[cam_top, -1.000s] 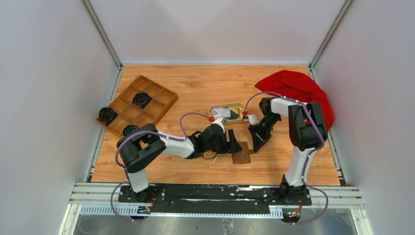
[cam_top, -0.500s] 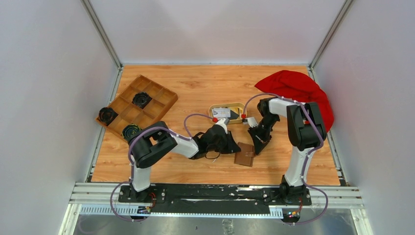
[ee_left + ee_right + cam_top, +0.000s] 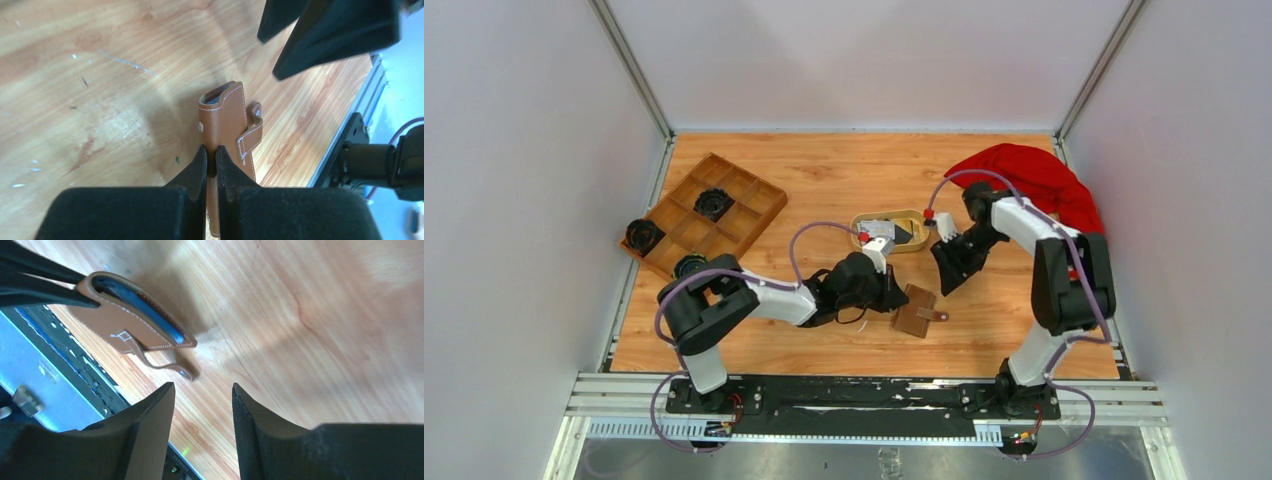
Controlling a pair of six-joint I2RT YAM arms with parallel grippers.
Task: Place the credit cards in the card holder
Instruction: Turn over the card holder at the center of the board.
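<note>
Close to the middle of the table's near edge, the left fingers [image 3: 196, 169] are pinched tight on 1 edge of the brown card holder [image 3: 226, 120]. The card holder is tilted and its strap hangs loose. Just past it, the right fingers [image 3: 150, 425] are apart and hold nothing. Farther back, in the middle of the table, a tan dish [image 3: 886, 214] holds a whitish card [image 3: 878, 230] and a black card [image 3: 906, 236]. A wooden tray [image 3: 724, 205] sits by the left edge. A red cloth [image 3: 1024, 175] lies at the far right corner.
</note>
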